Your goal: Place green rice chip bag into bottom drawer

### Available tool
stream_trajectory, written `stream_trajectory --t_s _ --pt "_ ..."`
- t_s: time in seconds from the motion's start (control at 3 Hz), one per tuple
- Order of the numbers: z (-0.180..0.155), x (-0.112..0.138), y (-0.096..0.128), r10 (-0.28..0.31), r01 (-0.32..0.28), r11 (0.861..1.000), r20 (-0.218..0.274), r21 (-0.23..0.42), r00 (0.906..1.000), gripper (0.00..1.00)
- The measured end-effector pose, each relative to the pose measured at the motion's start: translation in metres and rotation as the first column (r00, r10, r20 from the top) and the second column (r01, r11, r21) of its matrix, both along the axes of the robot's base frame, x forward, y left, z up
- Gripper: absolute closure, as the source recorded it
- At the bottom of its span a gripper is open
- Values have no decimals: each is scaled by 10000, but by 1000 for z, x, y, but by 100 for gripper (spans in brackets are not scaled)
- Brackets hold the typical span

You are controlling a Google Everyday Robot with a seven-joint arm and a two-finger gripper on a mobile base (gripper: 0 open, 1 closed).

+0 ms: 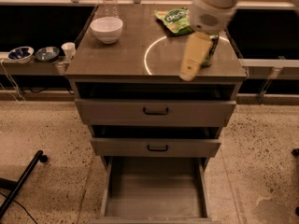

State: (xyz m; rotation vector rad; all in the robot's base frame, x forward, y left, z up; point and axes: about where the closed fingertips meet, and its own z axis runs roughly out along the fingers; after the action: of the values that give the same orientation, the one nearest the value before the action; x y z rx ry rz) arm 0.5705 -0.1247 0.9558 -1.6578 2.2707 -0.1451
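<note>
**Bag lying at 11 o'clock from the gripper, drawer waiting at 6**

The gripper [189,69] is hanging over the front right part of the cabinet top [121,55], slanting down from the arm's white wrist [212,13] toward 7 o'clock. Its tip is hovering close to the front edge. Whether it is released or clenched I cannot tell, but nothing is showing in its grasp.

The green rice chip bag [174,20] is lying flat on the back part of the top, at about 11 o'clock from the gripper's tip and well apart from it. The wrist is passing just beside the bag's right corner in this view. The bag's long axis seems to be running roughly from 10 o'clock to 4 o'clock, though its right end is partly hidden by the arm.

A green drink can [213,50] is standing just behind the gripper at 2 o'clock, mostly covered by it. A white bowl [106,28] is sitting well away at 10 o'clock, past a bright ring of light [148,55] on the surface.

The bottom drawer [154,190] is standing pulled out at 6 o'clock, below the two shallower drawers, and its grey floor is showing bare.

By my reading, the reach for the bag is the step in hand. The coming move is calling for travel back toward 11 o'clock while keeping clear of the can, and for meeting the bag across its shorter side
</note>
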Motion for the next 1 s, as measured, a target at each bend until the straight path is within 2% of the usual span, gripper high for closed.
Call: stream_trajectory --t_s 0.33,0.67,1.0 --pt "-4 37 48 -169 167 9996 122 222 9998 0" --pt "-7 41 39 -517 513 9978 71 408 9986 0" --pt "-7 77 13 -1393 1315 9790 403 1558 9894 0"
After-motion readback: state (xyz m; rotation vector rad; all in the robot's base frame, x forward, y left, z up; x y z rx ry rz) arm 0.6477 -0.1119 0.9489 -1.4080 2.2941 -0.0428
